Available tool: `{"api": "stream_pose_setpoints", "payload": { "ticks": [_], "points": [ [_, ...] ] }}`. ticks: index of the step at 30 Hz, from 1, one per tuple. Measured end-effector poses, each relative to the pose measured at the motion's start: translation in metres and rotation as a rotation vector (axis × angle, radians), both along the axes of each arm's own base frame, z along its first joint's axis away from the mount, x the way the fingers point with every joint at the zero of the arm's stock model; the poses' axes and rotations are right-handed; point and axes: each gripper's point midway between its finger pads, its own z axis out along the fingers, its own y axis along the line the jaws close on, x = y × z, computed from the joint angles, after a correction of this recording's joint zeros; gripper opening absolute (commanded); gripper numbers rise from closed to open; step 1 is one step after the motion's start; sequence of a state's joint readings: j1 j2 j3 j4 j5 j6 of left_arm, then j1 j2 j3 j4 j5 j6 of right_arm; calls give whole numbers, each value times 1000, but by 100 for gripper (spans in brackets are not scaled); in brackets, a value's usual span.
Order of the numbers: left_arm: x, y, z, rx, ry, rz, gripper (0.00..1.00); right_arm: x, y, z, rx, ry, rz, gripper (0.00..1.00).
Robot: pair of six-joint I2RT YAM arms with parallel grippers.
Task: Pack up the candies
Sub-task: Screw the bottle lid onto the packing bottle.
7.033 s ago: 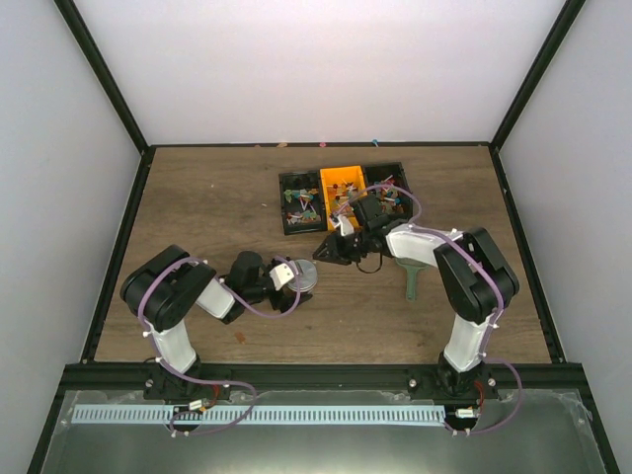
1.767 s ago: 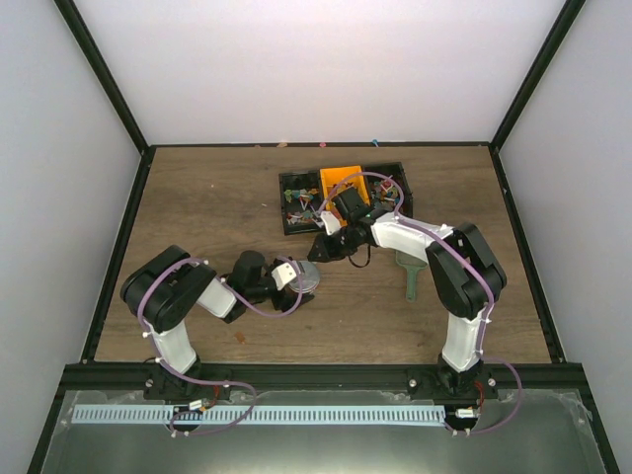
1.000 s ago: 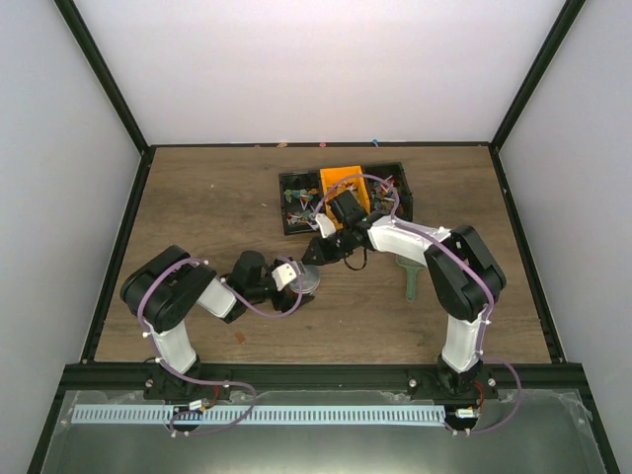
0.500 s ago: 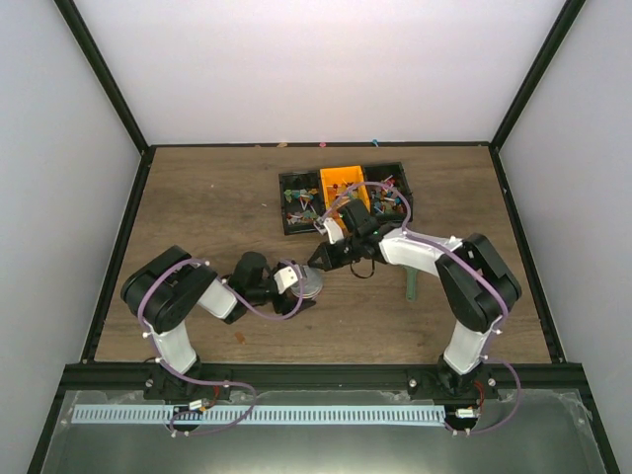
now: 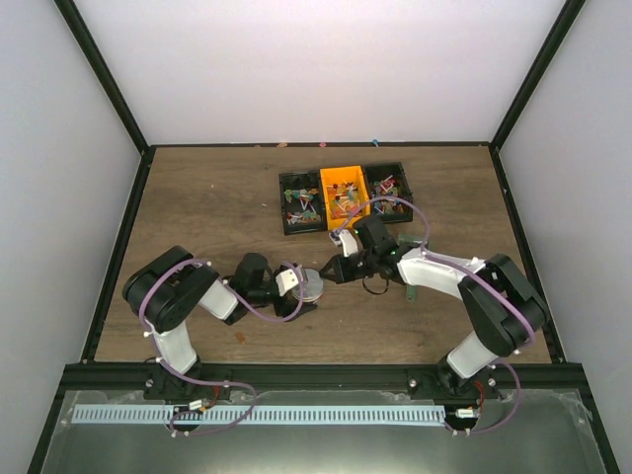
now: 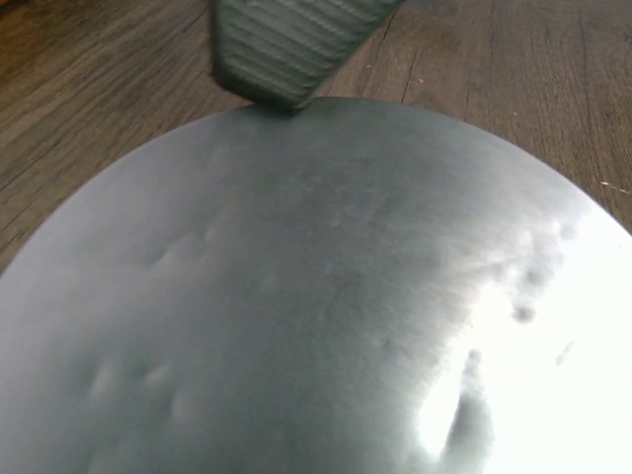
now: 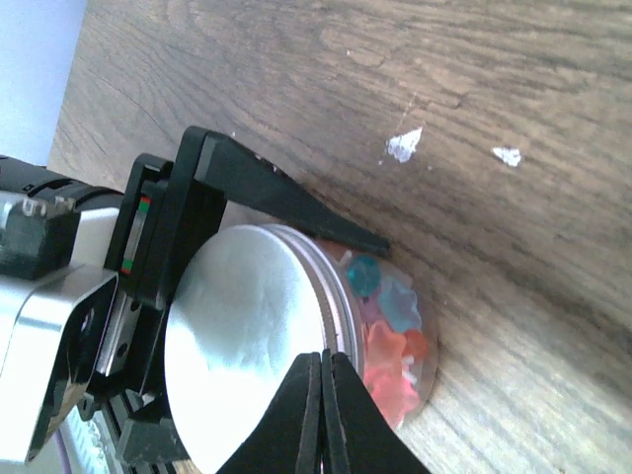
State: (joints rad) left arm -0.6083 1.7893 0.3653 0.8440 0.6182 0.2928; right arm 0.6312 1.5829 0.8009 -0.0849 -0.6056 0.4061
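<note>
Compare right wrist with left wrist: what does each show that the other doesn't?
Right wrist only: candies inside the clear jar, the left gripper holding it, the right gripper with jaws shut in front of it, and two white flecks on the wood.
Left wrist only: a ribbed pad close up at the edge of the lid.
Both: the silver lid, which fills most of the left wrist view, and the wooden table.
</note>
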Motion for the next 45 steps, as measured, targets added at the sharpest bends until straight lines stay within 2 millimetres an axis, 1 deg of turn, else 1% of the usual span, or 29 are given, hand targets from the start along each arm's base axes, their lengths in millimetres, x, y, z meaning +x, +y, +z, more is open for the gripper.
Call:
{"api": "stream_pose_setpoints", "payload": {
  "ticks": [6,8,10,12,13,14,15,17,19,21,23,25,27,29,34,36,45],
  "points": [
    [0,0,0,-5,2,-5,90,-17,-7,2,0,27,-22,1],
    [2,0,0,-7,1,7,90,-31,-8,2,1,62,-3,1],
    [9,1,0,-5,0,33,90,-55,-6,-3,-11,113,49,1],
    [13,1,0,-3,-3,50,90,-71,-4,-6,-26,155,86,1],
    [14,2,0,-2,-4,52,90,-74,-4,-7,-28,169,95,1],
    [14,2,0,-1,-5,54,90,-74,-6,-7,-29,177,91,1],
    [15,2,-1,0,-5,55,90,-72,-8,-7,-30,182,84,1],
    [14,2,-1,2,-7,54,90,-63,-14,-5,-31,187,55,8],
    [14,2,-1,5,-9,51,91,-47,-19,1,-26,174,19,15],
    [14,2,-1,7,-12,49,91,-29,-19,13,-16,141,-4,19],
    [14,2,-1,9,-13,47,91,-8,-14,24,-11,96,-12,20],
    [14,2,-2,12,-15,45,91,11,-4,30,-11,62,-5,20],
    [14,2,-1,12,-16,44,91,26,5,31,-11,41,8,19],
    [14,2,-1,14,-16,44,91,36,12,25,-20,35,21,18],
    [13,2,-2,16,-15,44,91,41,15,2,-63,63,41,18],
    [13,3,-2,17,-13,43,91,40,15,-3,-71,69,47,17],
    [13,3,-2,20,-16,41,91,36,19,-3,-61,71,70,11]
  ]
}}
